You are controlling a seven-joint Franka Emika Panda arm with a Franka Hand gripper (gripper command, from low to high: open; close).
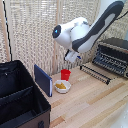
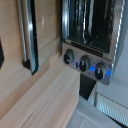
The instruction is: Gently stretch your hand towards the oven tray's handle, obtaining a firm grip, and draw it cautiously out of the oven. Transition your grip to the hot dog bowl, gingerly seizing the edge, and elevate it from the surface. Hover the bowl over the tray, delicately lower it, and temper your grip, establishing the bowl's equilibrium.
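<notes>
The dark toaster oven (image 1: 116,48) stands at the exterior view's right. The open glass door (image 1: 107,63) sticks out of its front, and the thin dark handle bar (image 1: 95,73) lies along the door's front edge over the table. The white hot dog bowl (image 1: 62,86) sits on the table in front of the red cup (image 1: 65,74). My gripper (image 1: 73,58) hangs in the air above the cup, apart from door and bowl; its jaws are too blurred to read. The wrist view shows the oven's knobs (image 2: 85,63), the tray wires (image 2: 87,25) and the bar (image 2: 28,37), but no fingers.
A blue flat panel (image 1: 43,79) stands upright beside the bowl. A large black fabric case (image 1: 19,95) fills the exterior view's left. A slatted screen (image 1: 35,30) backs the wooden table (image 1: 90,100).
</notes>
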